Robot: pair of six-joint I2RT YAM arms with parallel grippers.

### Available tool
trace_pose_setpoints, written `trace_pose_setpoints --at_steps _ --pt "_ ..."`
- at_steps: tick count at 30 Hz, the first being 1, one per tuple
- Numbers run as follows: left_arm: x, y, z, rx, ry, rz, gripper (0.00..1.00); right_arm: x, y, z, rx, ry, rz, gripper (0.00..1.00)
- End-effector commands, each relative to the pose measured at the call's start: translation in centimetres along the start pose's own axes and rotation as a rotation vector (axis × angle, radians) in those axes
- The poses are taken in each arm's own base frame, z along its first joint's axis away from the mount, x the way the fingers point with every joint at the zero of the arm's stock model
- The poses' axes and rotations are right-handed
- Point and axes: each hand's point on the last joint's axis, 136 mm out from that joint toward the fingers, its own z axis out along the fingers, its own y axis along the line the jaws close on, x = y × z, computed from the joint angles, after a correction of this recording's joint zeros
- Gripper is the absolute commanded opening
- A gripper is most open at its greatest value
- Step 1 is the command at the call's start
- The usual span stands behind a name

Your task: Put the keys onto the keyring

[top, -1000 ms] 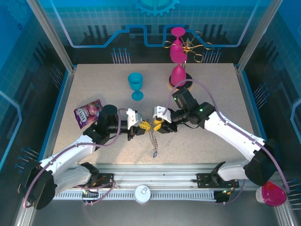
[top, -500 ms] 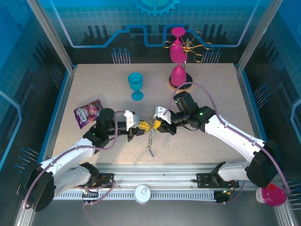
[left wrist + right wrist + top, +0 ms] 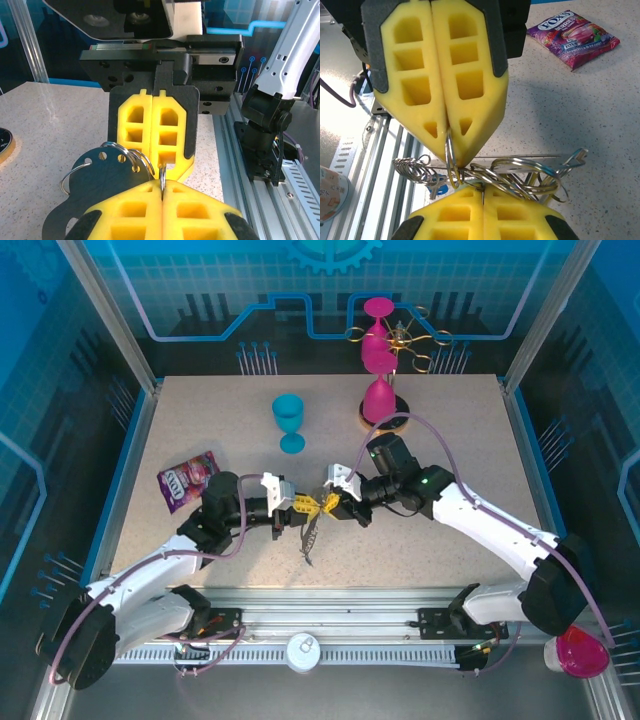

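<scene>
- Squarely in the middle of the table (image 3: 450, 440), the two arms meet tip to tip. The blue goblet (image 3: 289, 420) stands well beyond them on the far side.
- From the left, the left gripper (image 3: 300, 505) reaches in with its yellow pads pressed together and a thin wire loop pinched at the very tip.
- From the right, the right gripper (image 3: 330, 503) faces it nose to nose. Its jaws are likewise closed, and coils of wire run into the seam between its pads.
- Between the two tips sits the keyring (image 3: 316, 506), lifted off the table and clamped from both sides. Neither arm is the nearer; each is already touching it.
- In both wrist views the pinched loop stands roughly upright and edge-on to the pad seams. The rest of the coils fan sideways across the left-right line joining the jaws.
- Any threading move likely turns on that line: the ring is stretched across it, so the tips have little room to part the coil.
- Below the ring, the chain (image 3: 310, 538) hangs down toward the near edge.
- Among the coils, the keys (image 3: 570, 156) show as flat silvery slivers. How many are threaded cannot be told.
</scene>
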Motion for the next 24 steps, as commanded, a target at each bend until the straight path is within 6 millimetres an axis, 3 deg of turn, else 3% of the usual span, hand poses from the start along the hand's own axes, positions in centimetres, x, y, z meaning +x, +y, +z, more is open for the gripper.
trace_pose_setpoints --at_steps 1,3,9,24 --pt "-1.7 0.0 0.0 -0.007 -0.068 0.064 0.0 -0.2 0.6 0.4 -0.024 -0.026 0.014 0.14" --pt "-1.1 0.2 0.0 -0.021 -0.038 0.074 0.0 -0.5 0.3 -0.3 0.012 -0.046 0.002 0.22" --pt "-0.4 0.3 -0.1 -0.03 -0.005 0.084 0.0 -0.6 -0.2 -2.3 0.106 -0.096 -0.071 0.26" --pt "-0.1 0.2 0.2 -0.011 -0.015 0.086 0.0 -2.1 0.4 -0.9 0.017 -0.154 -0.086 0.27"
